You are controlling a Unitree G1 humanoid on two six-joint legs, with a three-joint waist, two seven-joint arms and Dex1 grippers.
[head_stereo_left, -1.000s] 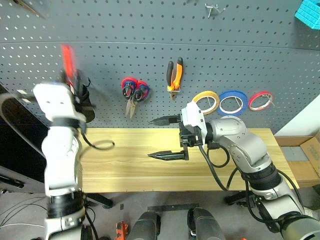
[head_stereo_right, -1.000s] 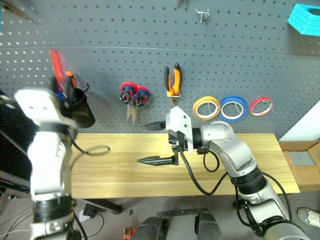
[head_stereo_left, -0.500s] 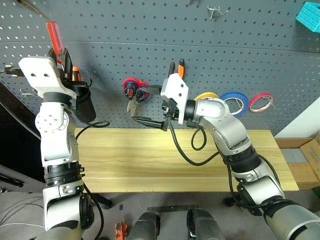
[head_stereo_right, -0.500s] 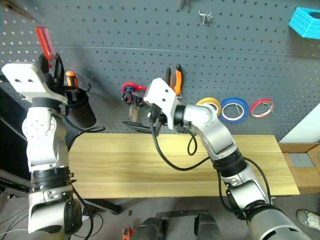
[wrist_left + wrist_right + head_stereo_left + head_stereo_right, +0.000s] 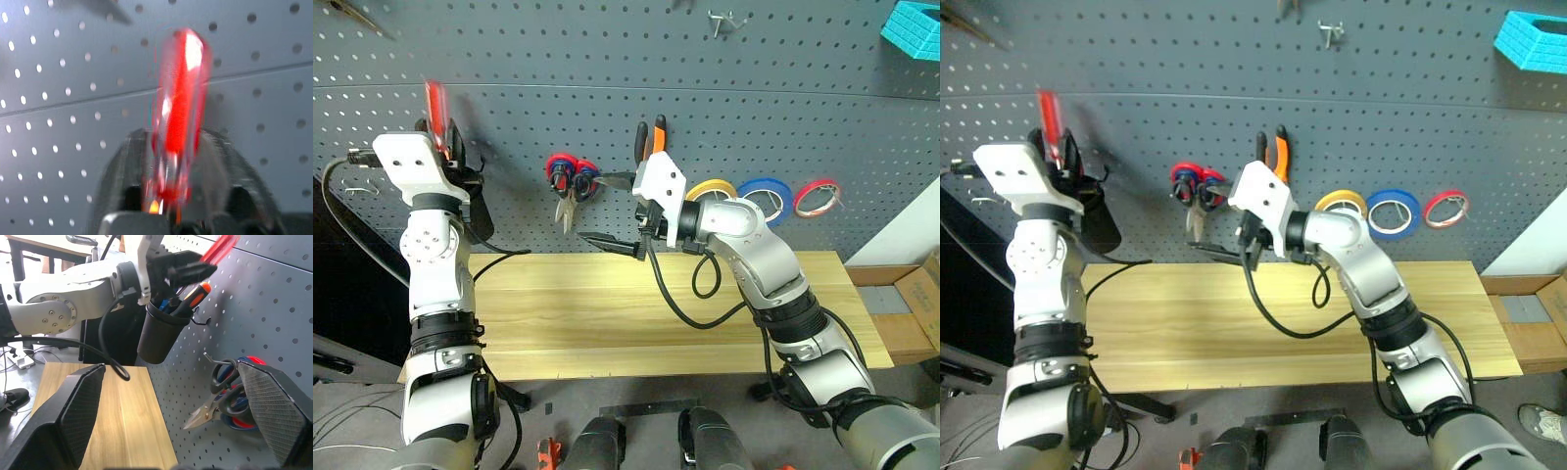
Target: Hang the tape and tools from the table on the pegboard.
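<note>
- Screwdriver (image 5: 437,104) with clear red handle stands handle-up in the left gripper (image 5: 445,147), right over the black cup (image 5: 159,335) that hangs on the pegboard (image 5: 822,108) above the table's left end
- Cup already holds another screwdriver, orange-and-black handle (image 5: 191,297)
- Left gripper: fingers flank the lower handle in the left wrist view, but motion blur hides whether they press it or have let go; cannot tell
- Right gripper (image 5: 617,209): jaws wide apart, empty, pointing across at the red-and-blue scissors (image 5: 570,186) on their hook
- Pliers (image 5: 649,147) and yellow tape (image 5: 717,196) hang on the board; tabletop (image 5: 607,313) carries only a loop of arm cable near its back left edge
- Handling, my read: screwdriver is light, rigid, not fragile; the smooth plastic handle is likely slippery, so a pinch low on the handle near the shaft seems best, weight hanging below
- Shaft must go down past the other tool in the cup; a tilted drop could jam or tip out
</note>
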